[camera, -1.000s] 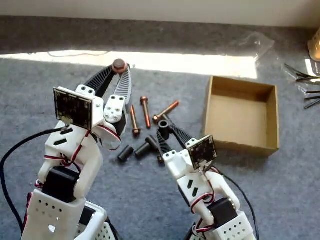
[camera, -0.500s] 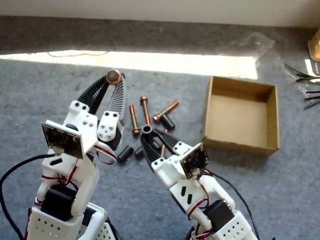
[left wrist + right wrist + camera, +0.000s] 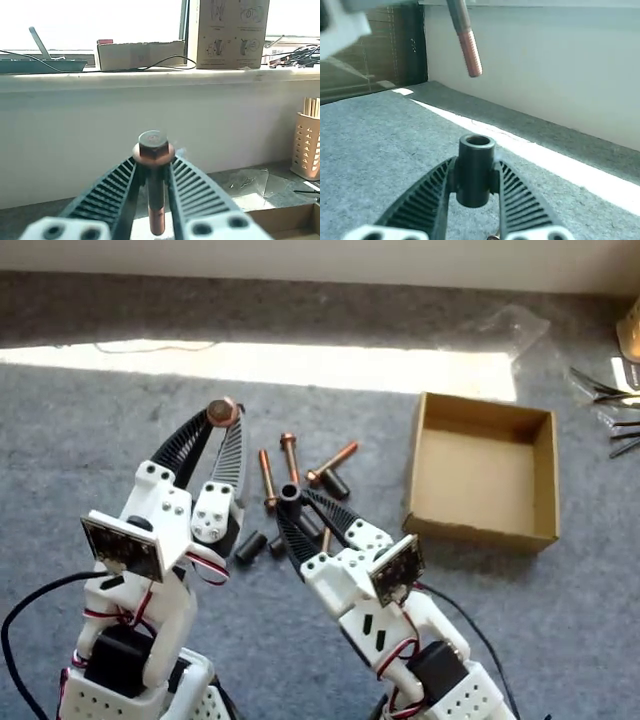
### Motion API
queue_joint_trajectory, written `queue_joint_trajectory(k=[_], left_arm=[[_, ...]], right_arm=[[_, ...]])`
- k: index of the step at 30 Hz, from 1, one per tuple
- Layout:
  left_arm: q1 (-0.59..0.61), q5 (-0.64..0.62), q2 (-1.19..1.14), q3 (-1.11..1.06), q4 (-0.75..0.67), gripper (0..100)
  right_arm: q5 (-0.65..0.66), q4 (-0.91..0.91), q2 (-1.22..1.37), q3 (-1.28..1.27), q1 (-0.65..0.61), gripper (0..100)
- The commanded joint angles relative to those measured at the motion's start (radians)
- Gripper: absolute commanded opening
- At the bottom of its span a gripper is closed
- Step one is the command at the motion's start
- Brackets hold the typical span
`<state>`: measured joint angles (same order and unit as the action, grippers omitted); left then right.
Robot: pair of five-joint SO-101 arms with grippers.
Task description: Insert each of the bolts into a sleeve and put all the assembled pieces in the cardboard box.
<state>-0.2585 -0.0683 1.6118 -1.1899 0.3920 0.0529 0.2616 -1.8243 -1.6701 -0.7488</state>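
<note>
Sleeve (image 3: 476, 172) now nearer left tool's (image 3: 153, 162) bolt (image 3: 157, 215).

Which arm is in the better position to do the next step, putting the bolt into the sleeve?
Probably the left. The left gripper holds the bolt threaded end down, near but not yet in line with the sleeve, which the right gripper holds upright, opening up. The left could line it up and lower it in.

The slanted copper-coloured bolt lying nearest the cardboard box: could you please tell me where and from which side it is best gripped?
Probably grip the slanted copper-coloured bolt across its shank near mid-length, coming down from above. It lies flat on the grey carpet, and its end away from the cardboard box sits close to a short black sleeve, leaving less finger room.
</note>
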Motion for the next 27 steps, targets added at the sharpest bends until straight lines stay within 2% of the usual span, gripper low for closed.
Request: queue_joint_trajectory(k=[1, 13, 20, 24, 27], left_arm=[[-0.015, -0.003, 0.062, -0.028, -0.029, 1], [-0.018, -0.003, 0.214, -0.116, -0.032, 1], [-0.021, -0.003, 0.211, -0.077, -0.181, 1], [-0.028, -0.005, 0.211, -0.082, -0.19, 1], [-0.088, -0.003, 0.211, -0.087, -0.189, 1]], right_arm=[[-0.003, -0.038, -0.01, -0.147, -0.012, 0.5], [-0.003, 0.03, -0.01, -0.147, -0.012, 0.5], [-0.003, 0.079, -0.012, -0.147, -0.012, 0.5], [-0.003, 0.085, -0.012, -0.147, -0.012, 0.5], [-0.003, 0.085, -0.01, -0.147, -0.01, 0.5]])
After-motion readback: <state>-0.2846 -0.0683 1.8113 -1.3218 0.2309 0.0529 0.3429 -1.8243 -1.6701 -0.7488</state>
